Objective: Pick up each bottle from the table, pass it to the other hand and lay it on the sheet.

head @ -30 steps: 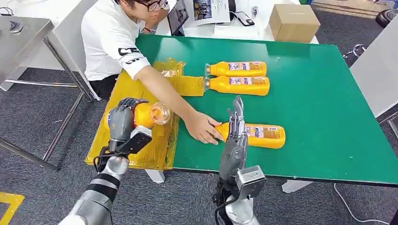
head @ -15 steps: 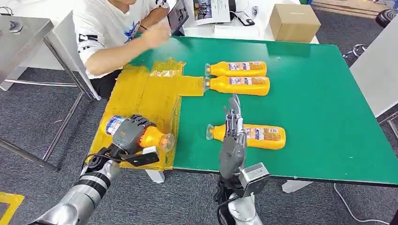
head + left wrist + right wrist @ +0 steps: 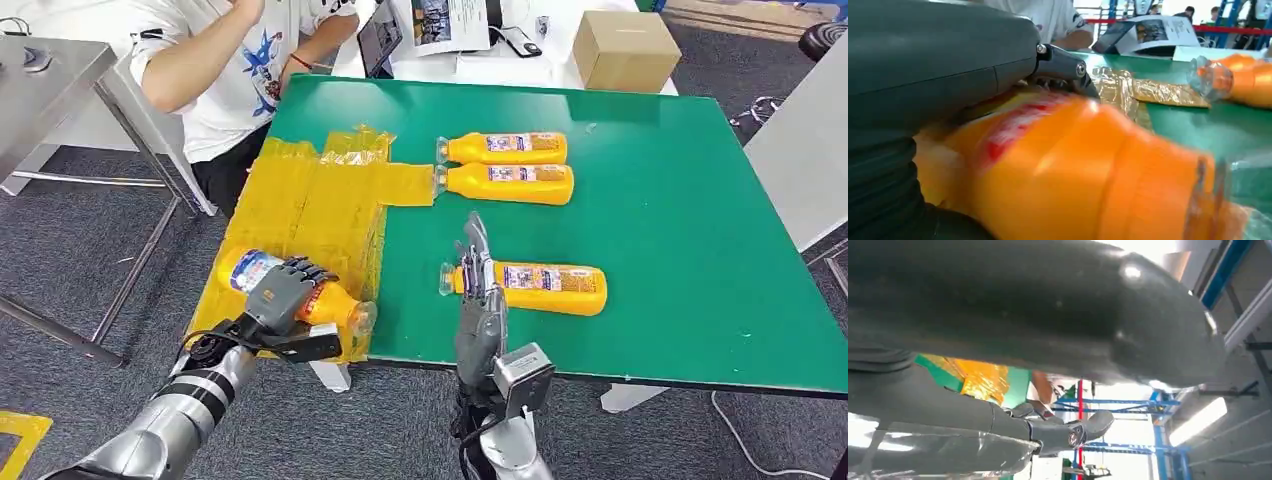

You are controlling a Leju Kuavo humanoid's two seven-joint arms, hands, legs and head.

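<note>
Now, from the head view, the left hand (image 3: pixel 283 296) grasps a bottle (image 3: pixel 300 295) lying on its side on the yellow sheet (image 3: pixel 320 200) at the bench's (image 3: pixel 680 220) near left corner, cap pointing toward the green top; the fingers wrap over its waist, probably so it can be laid flat without rolling off the edge. The right hand (image 3: pixel 478 275) stands on edge with fingers straight and apart, holding nothing, just at the cap end of a second bottle (image 3: pixel 540 287) near the front edge, likely set for the next pick-up. Two more bottles (image 3: pixel 505 165) lie side by side toward the far edge, caps touching the sheet's corner. A person (image 3: pixel 240 60) sits beyond the far left corner, and a box (image 3: pixel 625 45) stands past the far edge.

From the left wrist, the held bottle (image 3: pixel 1073 170) lies under the hand's (image 3: pixel 938 65) cover and fingers, low over the sheet (image 3: pixel 1128 87).

From the right wrist, the hand (image 3: pixel 1048 430) looks unclenched, with a finger outstretched.
</note>
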